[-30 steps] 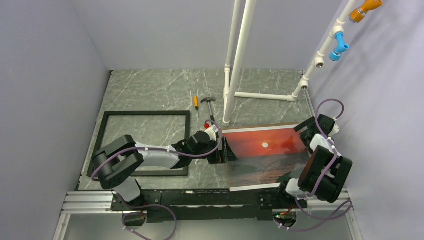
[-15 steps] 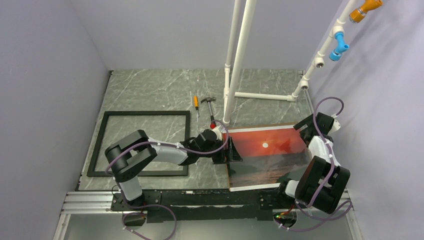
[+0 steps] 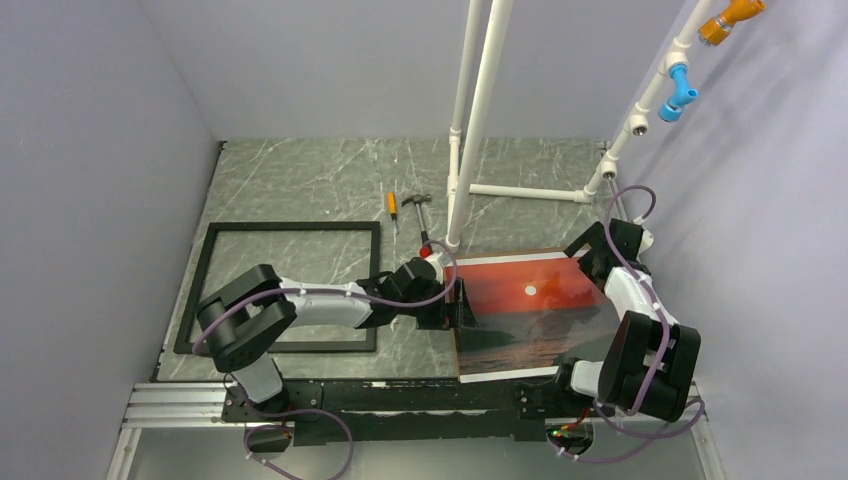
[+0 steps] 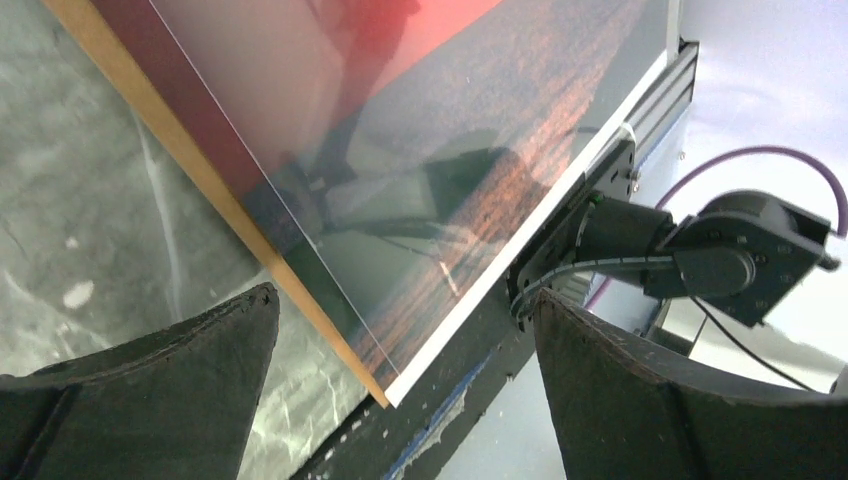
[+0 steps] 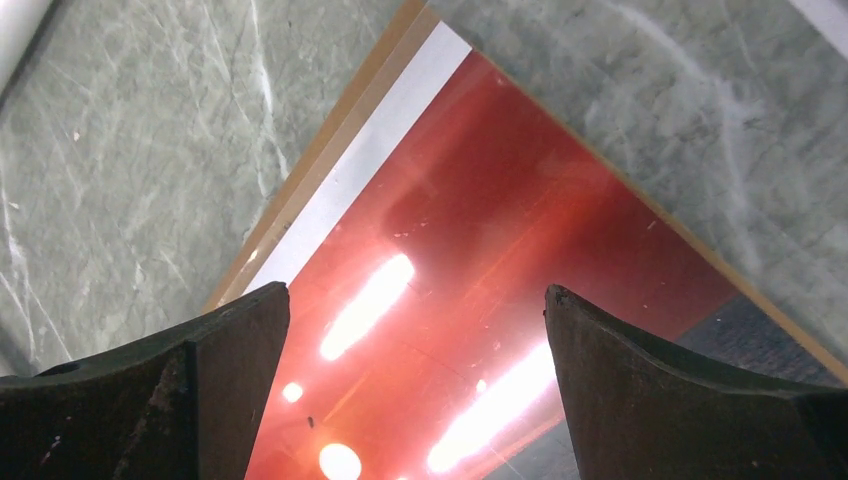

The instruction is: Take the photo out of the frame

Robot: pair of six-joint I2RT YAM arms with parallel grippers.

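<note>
The photo point(image 3: 530, 310), a red sunset over dark sea with a brown board under it, lies flat on the table right of the frame. The empty thin black frame point(image 3: 290, 227) lies on the left half of the table. My left gripper point(image 3: 456, 303) stands open at the photo's left edge. In the left wrist view its jaws point(image 4: 405, 293) straddle the photo's point(image 4: 440, 170) near left corner without touching it. My right gripper point(image 3: 592, 256) hovers open over the far right corner. In the right wrist view only the glossy red print point(image 5: 480, 240) shows between the jaws point(image 5: 417, 291).
A hammer point(image 3: 421, 215) and an orange-handled screwdriver point(image 3: 392, 205) lie just behind the photo. White pipes point(image 3: 470, 130) rise from the table at the back and right. The black base rail point(image 3: 400, 395) runs along the near edge, close to the photo's front side.
The right gripper has slid from the photo's right edge back and left to its far right corner. The left gripper stayed at the left edge; its elbow shifted and its jaws widened slightly.
</note>
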